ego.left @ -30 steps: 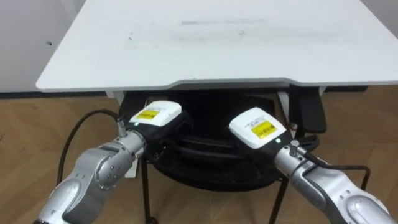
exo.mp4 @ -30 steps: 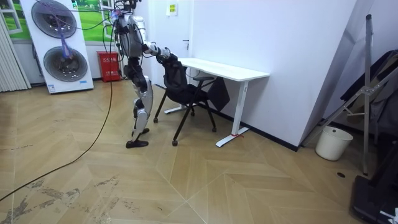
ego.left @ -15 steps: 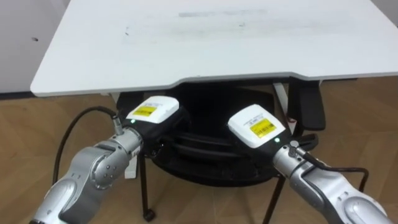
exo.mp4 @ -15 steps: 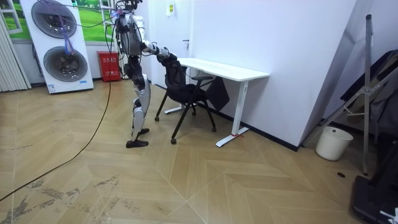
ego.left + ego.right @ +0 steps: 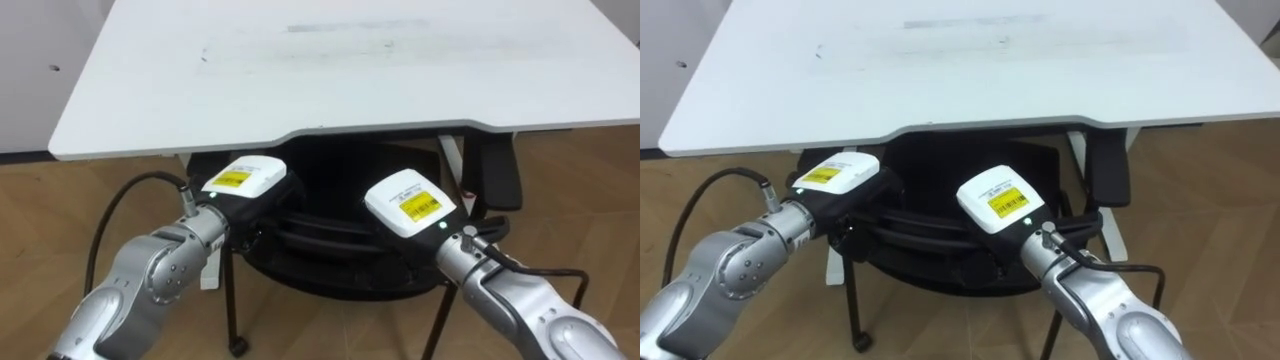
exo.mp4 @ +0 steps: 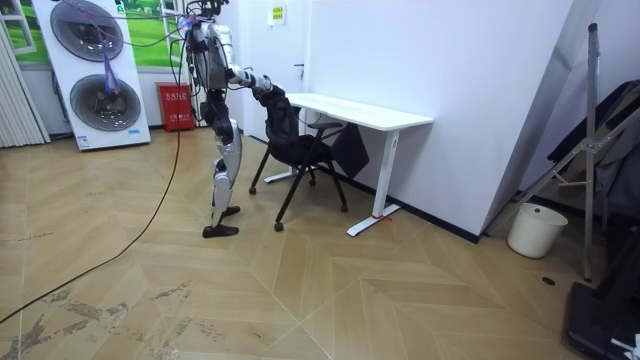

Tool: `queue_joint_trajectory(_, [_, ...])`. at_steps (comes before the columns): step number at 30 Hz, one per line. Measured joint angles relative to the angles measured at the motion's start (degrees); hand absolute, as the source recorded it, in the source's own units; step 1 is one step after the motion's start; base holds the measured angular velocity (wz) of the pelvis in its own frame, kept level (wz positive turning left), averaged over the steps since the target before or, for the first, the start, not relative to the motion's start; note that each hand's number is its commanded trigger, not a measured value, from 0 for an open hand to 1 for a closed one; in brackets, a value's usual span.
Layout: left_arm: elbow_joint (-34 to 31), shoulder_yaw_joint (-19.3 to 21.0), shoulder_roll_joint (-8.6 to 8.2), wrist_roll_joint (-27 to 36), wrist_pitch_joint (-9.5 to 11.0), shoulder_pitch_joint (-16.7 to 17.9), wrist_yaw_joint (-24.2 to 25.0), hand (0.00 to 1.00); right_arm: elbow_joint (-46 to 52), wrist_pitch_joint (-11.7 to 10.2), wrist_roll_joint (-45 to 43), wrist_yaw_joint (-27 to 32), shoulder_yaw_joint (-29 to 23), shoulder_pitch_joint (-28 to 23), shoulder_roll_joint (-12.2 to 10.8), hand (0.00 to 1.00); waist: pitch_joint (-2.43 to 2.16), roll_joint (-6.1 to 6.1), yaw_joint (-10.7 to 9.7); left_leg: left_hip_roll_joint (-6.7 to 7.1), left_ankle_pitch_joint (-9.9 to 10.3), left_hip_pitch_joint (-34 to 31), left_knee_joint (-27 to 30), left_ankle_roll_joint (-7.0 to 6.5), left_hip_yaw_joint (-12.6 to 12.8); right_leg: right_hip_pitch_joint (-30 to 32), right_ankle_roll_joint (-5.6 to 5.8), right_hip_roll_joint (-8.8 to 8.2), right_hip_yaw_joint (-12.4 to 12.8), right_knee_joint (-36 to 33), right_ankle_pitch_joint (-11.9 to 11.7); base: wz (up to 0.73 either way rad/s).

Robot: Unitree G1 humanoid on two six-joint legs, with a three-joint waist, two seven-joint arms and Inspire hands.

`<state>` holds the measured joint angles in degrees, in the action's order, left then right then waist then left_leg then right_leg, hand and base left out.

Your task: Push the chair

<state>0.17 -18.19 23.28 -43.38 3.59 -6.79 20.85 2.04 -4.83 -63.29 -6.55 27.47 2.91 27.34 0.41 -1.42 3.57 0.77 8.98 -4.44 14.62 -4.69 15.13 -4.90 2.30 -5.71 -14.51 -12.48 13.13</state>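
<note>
Chair [image 5: 335, 262], lower centre, half under table [image 5: 330, 70]: likely light, rolling on casters. Best pushed at stiff back top; left hand [image 5: 245, 180], right hand [image 5: 408, 203] there, grip unreadable.

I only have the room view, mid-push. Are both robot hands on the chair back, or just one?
Observer: Both. The left robot hand and right robot hand are side by side at the top of the chair back, with a gap between them.
Operator: How far in is the chair?
Observer: The seat runs under the desk edge. The chair back and both hands are on the robot's side of that edge.
Operator: Lined up with the desk?
Observer: Roughly. The chair faces the recessed stretch of the desk's front edge.
</note>
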Motion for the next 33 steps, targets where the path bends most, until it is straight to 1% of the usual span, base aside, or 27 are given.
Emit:
queue_joint_trajectory(3, [-0.39, 0.1, -0.46, 0.01, -1.24, 0.0, 1.06, 0.0, 0.54, 0.84, 0.47, -1.28, -0.2, 0.0, -0.15, 0.0, -0.31, 0.17, -0.12, 0.0, 0.0, 0.31, -0.06, -0.01, 0.0, -0.36, 0.11, 0.07, 0.07, 0.28, -0.28, 0.0])
queue_joint_trajectory(4, [-0.98, 0.31, -0.67, 0.07, -1.7, 0.01, 1.88, 0.0, 0.53, 1.19, 1.02, -1.87, -0.26, -0.01, -0.24, 0.0, -0.34, 0.24, -0.14, 0.0, 0.0, 0.79, -0.22, -0.01, 0.04, -1.0, 0.15, 0.16, 0.13, 0.95, -0.54, 0.0])
queue_joint_trajectory(6, [-1.84, 0.62, -1.08, 0.17, -1.89, 0.01, 3.11, 0.0, 0.54, 1.27, 2.56, -2.88, -0.68, -0.08, -0.32, 0.0, -0.45, 0.45, -0.14, 0.0, -0.01, 1.41, -0.57, -0.01, 0.07, -1.43, 0.22, 0.17, 0.14, 0.97, -0.68, -0.02])
queue_joint_trajectory(9, [-2.47, 0.71, -1.89, 0.33, -2.11, 0.02, 4.79, 0.0, 0.66, 1.33, 4.94, -4.35, -1.95, -0.49, -0.9, 0.0, -0.44, 0.56, -0.18, 0.05, -0.03, 2.38, -1.01, -0.01, 0.18, -2.12, 0.22, 0.17, 0.17, 0.98, -0.68, 0.0])
queue_joint_trajectory(13, [-3.82, 1.22, -2.78, 0.34, -2.54, 0.11, 5.96, 0.0, 1.39, 2.03, 6.44, -5.4, -4.55, -1.87, -2.87, 0.0, -0.39, 0.62, -0.17, 0.05, -0.05, 2.38, -1.08, 0.02, 0.18, -2.11, 0.22, 0.18, 0.24, 1.04, -0.68, 0.0])
queue_joint_trajectory(16, [-4.41, 1.81, -3.0, 0.34, -2.66, 0.1, 6.09, 0.0, 1.66, 2.42, 6.75, -5.62, -4.74, -1.86, -2.94, 0.0, -0.33, 0.68, -0.19, 0.05, -0.05, 2.38, -1.17, 0.02, 0.18, -2.06, 0.22, 0.18, 0.22, 1.0, -0.68, 0.0])
queue_joint_trajectory(18, [-4.51, 2.39, -3.49, 0.34, -2.66, 0.1, 6.12, 0.0, 1.79, 2.36, 6.76, -6.15, -4.95, -1.85, -2.95, 0.0, -0.28, 0.68, -0.19, 0.05, -0.05, 2.42, -1.24, 0.02, 0.18, -2.06, 0.22, 0.18, 0.22, 1.0, -0.68, 0.0])
queue_joint_trajectory(20, [-4.67, 2.62, -3.63, 0.35, -2.65, 0.1, 6.13, 0.0, 1.92, 2.36, 6.93, -6.75, -5.19, -1.86, -2.98, 0.0, -0.07, 0.73, -0.2, 0.05, -0.07, 2.46, -1.34, 0.05, 0.18, -2.06, 0.22, 0.19, 0.23, 1.01, -0.68, 0.0])
queue_joint_trajectory(22, [-4.67, 2.63, -3.67, 0.38, -2.65, 0.11, 6.21, 0.0, 2.0, 2.36, 7.12, -7.03, -5.25, -1.89, -3.02, 0.0, 0.0, 0.74, -0.22, 0.05, -0.09, 2.47, -1.39, 0.08, 0.18, -2.04, 0.22, 0.21, 0.26, 1.03, -0.68, 0.0])
queue_joint_trajectory(24, [-4.67, 2.64, -3.84, 0.38, -2.65, 0.11, 6.27, 0.0, 2.17, 2.35, 7.24, -7.49, -5.51, -1.91, -3.35, 0.0, 0.03, 0.78, -0.23, 0.05, -0.09, 2.46, -1.4, 0.09, 0.18, -2.04, 0.22, 0.22, 0.27, 1.11, -0.68, 0.0])
queue_joint_trajectory(26, [-4.79, 2.64, -4.0, 0.38, -2.65, 0.1, 6.32, 0.0, 2.6, 2.41, 7.23, -8.35, -6.37, -2.33, -4.26, 0.0, 0.05, 0.83, -0.28, 0.07, -0.09, 2.21, -1.38, 0.1, 0.18, -2.06, 0.19, 0.26, 0.27, 1.64, -0.7, 0.0])
queue_joint_trajectory(28, [-4.9, 2.73, -4.21, 0.38, -2.66, 0.11, 6.38, 0.0, 2.98, 2.42, 7.23, -8.75, -6.55, -2.39, -4.55, 0.0, 0.15, 0.98, -0.29, 0.09, -0.11, 2.08, -1.37, 0.13, 0.2, -2.05, 0.15, 0.28, 0.27, 1.86, -0.73, 0.0])
queue_joint_trajectory(33, [-6.06, 2.82, -4.59, 0.6, -2.77, 0.12, 6.98, 0.0, 3.33, 2.46, 7.21, -9.64, -6.79, -2.48, -5.08, 0.0, 0.16, 1.11, -0.48, 0.08, -0.13, 2.14, -1.35, 0.16, 0.19, -2.12, 0.15, 0.29, 0.26, 1.86, -0.73, 0.0])
